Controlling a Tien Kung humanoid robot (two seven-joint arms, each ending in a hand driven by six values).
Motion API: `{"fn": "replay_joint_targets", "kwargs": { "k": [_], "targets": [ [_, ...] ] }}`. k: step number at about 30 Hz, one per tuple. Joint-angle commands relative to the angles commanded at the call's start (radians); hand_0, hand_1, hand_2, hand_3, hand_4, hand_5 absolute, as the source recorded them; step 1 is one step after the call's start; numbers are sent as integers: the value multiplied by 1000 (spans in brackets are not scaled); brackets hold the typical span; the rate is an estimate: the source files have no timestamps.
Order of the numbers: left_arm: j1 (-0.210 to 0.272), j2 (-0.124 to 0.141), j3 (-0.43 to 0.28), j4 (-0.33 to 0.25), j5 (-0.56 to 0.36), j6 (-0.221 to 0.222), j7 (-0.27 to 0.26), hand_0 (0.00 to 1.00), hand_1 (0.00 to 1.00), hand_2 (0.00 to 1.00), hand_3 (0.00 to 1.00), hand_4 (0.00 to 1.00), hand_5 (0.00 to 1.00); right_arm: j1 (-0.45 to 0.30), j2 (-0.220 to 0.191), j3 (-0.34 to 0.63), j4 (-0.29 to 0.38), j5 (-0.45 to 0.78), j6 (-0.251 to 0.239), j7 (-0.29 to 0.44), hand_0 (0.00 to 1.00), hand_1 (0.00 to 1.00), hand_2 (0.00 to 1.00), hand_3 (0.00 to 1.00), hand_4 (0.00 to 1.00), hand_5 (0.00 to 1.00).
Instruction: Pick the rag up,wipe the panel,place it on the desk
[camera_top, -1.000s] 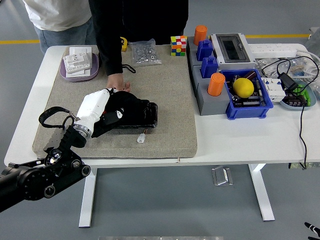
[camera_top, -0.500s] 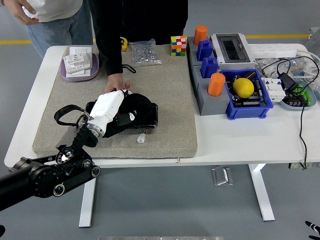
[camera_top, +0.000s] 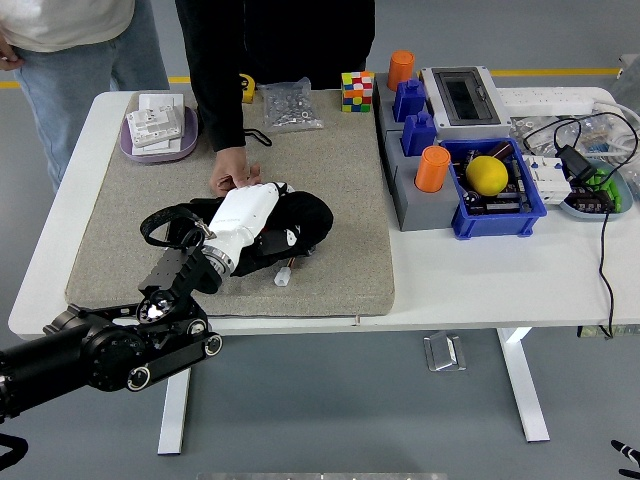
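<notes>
Now further right along the panel (camera_top: 190, 222) than a second ago: left hand (camera_top: 262, 222), white-shelled, pressed down on the black rag (camera_top: 305, 218) and swept toward the panel's right end. Fingers buried in the cloth, so cannot tell whether curled or flat. Rag bunched at the right end, covering most of the panel there; only the dark left end, by the wrist, seen bare. Just behind, a person's hand (camera_top: 232, 172) resting on the grey mat (camera_top: 330, 170) at the panel's far edge, seemingly steadying it, as before. Small white connector (camera_top: 284, 278) lying on the mat just in front. Means a wiping stroke well under way, probably near its end. Remaining: setting the rag down on the worktop (camera_top: 470, 275). Right hand only just in view at the bottom right corner.
</notes>
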Motion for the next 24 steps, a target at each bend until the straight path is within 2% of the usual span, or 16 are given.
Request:
{"fn": "replay_joint_targets", "kwargs": {
  "k": [4, 9, 24],
  "targets": [
    [-2, -8, 7, 2, -1, 0, 1, 198, 91, 529, 509, 315, 2, 2, 0, -3, 1, 0, -1, 0, 770, 598, 707, 646, 998, 590],
    [0, -5, 6, 5, -2, 0, 1, 198, 91, 529, 509, 315, 2, 1, 3, -2, 0, -1, -2, 0, 770, 598, 707, 646, 998, 590],
    [25, 36, -30, -3, 20, 3, 3, 197, 91, 532, 510, 313, 2, -4, 10, 4, -2, -3, -3, 0, 769, 598, 707, 646, 998, 591]
  ]
}}
